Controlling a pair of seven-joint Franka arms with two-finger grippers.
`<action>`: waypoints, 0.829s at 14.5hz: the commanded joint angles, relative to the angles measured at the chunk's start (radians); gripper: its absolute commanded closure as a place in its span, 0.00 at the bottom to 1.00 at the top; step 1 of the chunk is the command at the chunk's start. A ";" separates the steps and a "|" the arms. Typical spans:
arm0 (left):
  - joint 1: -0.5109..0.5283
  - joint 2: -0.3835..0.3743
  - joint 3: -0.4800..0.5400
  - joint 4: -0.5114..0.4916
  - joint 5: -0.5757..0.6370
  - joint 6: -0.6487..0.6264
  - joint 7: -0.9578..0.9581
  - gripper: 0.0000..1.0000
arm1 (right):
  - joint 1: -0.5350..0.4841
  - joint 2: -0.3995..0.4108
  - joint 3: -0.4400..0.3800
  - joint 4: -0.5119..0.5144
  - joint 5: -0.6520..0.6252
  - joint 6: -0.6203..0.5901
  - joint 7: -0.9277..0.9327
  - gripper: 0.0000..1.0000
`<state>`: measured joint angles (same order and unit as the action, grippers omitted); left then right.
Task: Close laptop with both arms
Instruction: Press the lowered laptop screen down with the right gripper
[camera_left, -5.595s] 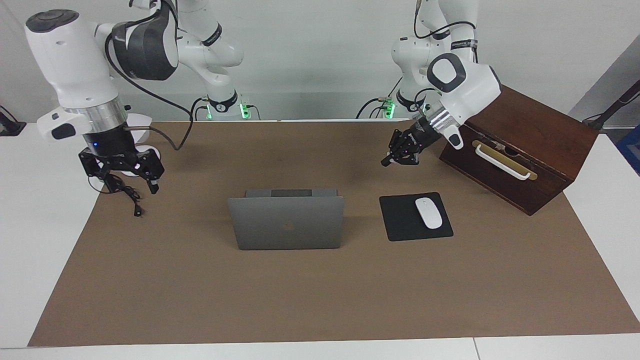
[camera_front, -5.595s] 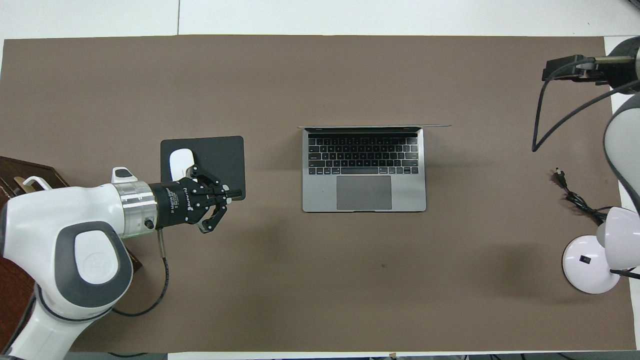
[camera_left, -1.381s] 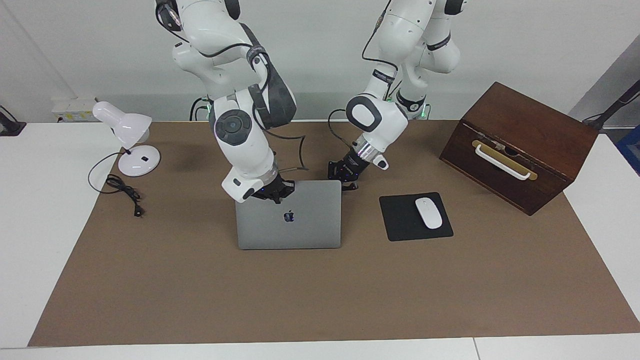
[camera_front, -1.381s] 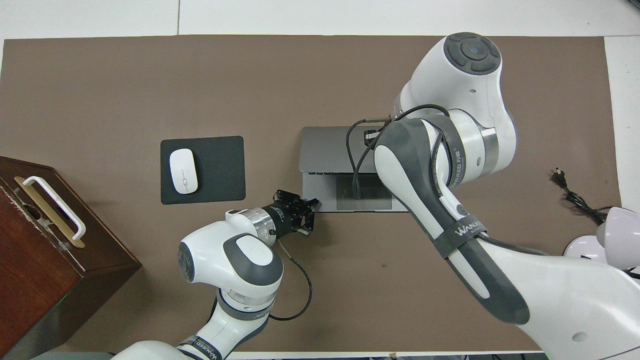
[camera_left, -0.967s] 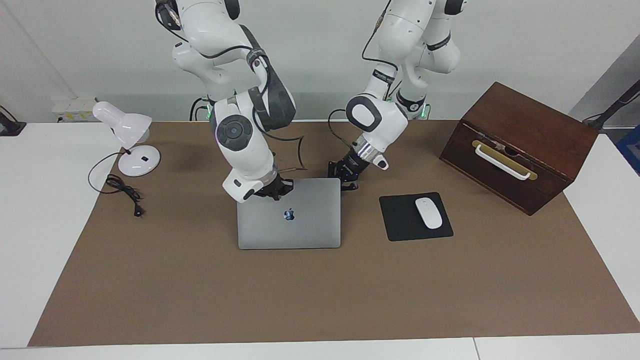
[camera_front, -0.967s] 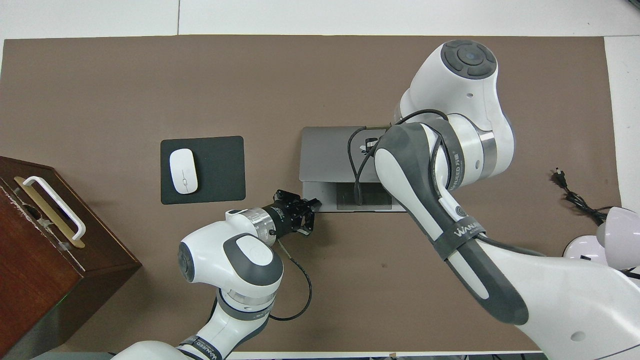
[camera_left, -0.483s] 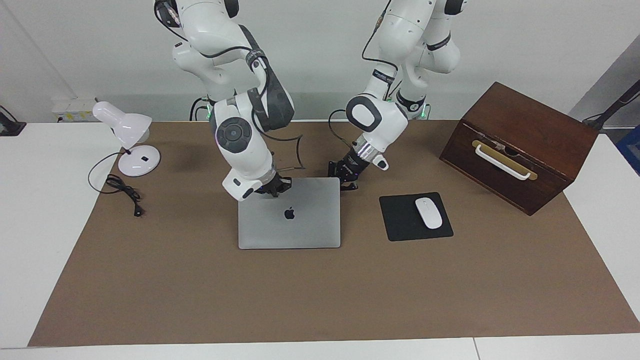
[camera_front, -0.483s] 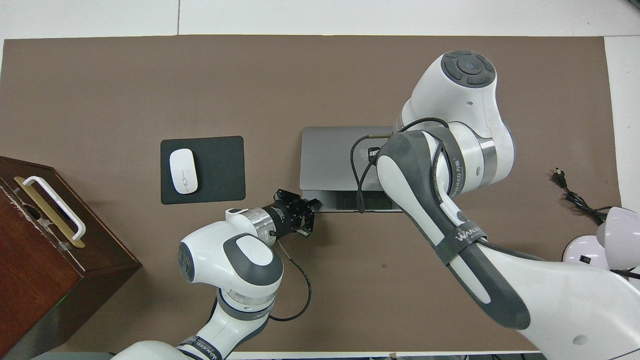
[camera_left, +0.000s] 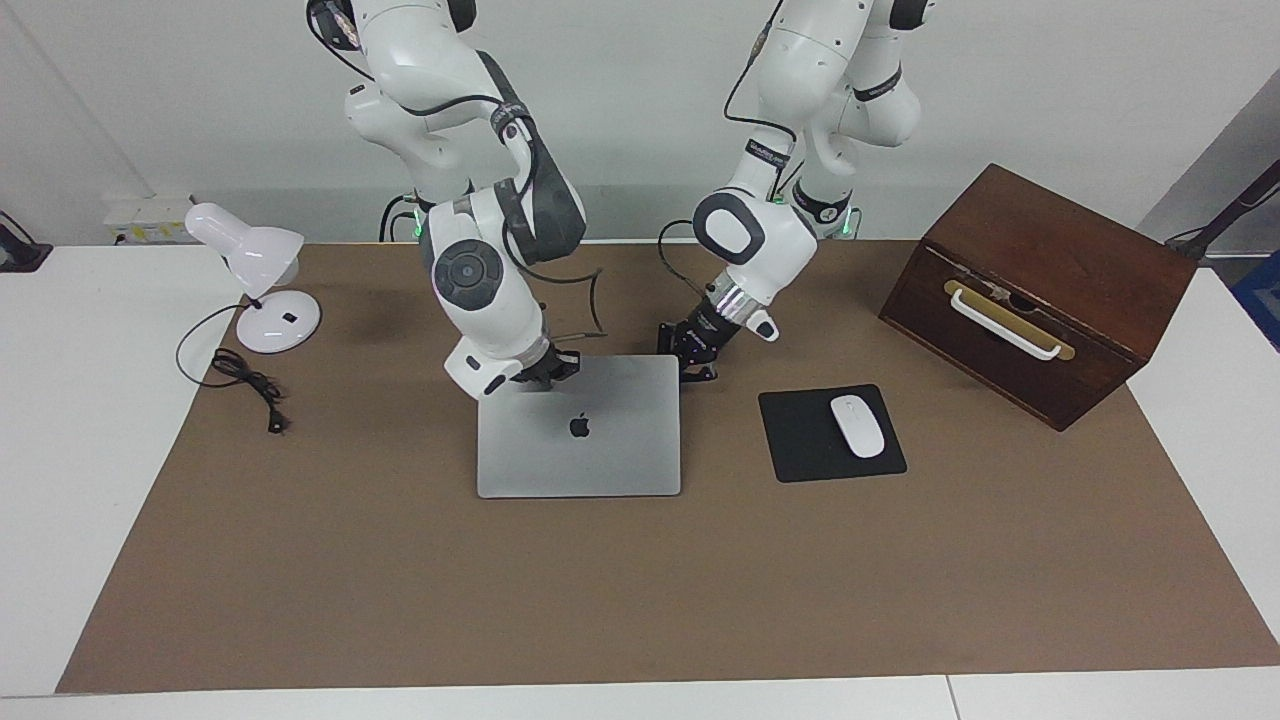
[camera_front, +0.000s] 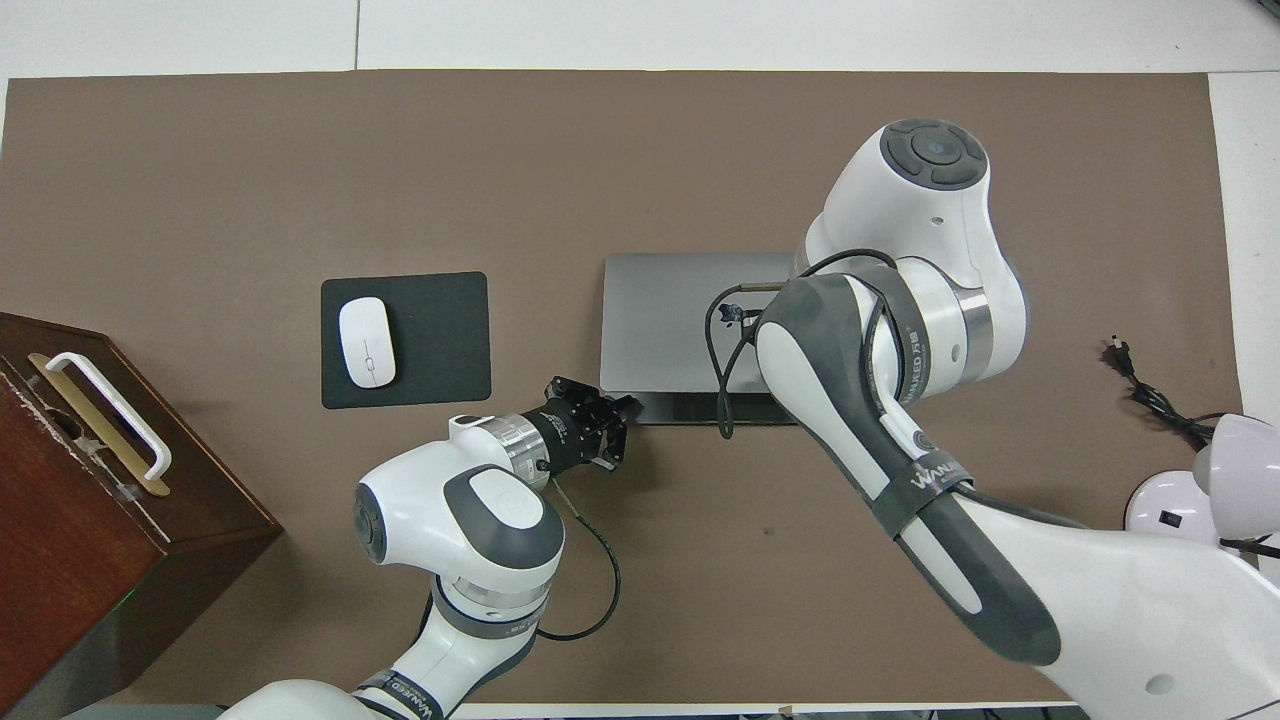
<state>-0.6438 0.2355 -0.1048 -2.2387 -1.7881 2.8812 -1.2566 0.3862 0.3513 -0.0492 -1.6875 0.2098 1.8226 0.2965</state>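
The laptop is lying near the middle of the brown mat, its silver-grey lid lowered only partway with the dark logo facing up; in the overhead view a thin dark strip of the base is showing along the edge nearest the robots, so the lid is not fully down. The right gripper is resting on the lid at the corner nearest the robots, toward the right arm's end of the table, with its fingertips pressed together and nothing between them. In the overhead view this gripper is hidden beneath the right arm's own wrist and forearm. The left gripper is sitting low at the laptop's other corner nearest the robots, toward the left arm's end of the table, its fingertips likewise pressed together and holding nothing; whether it is touching the laptop's edge or only standing just beside it cannot be told. A black mouse pad carrying a white mouse is lying beside the laptop toward the left arm's end, with a wooden box near that end. A white desk lamp is standing toward the right arm's end.
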 joint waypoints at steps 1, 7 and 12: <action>0.024 0.047 0.007 0.011 -0.025 0.013 0.045 1.00 | -0.007 -0.038 0.002 -0.061 0.023 0.014 0.010 1.00; 0.026 0.042 0.007 -0.001 -0.028 0.013 0.082 1.00 | -0.007 -0.055 0.002 -0.095 0.023 0.018 0.015 1.00; 0.022 0.041 0.007 -0.007 -0.028 0.013 0.089 1.00 | -0.006 -0.057 0.003 -0.116 0.025 0.040 0.019 1.00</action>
<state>-0.6331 0.2356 -0.1039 -2.2390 -1.7937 2.8809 -1.2129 0.3863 0.3233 -0.0493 -1.7579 0.2103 1.8320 0.2974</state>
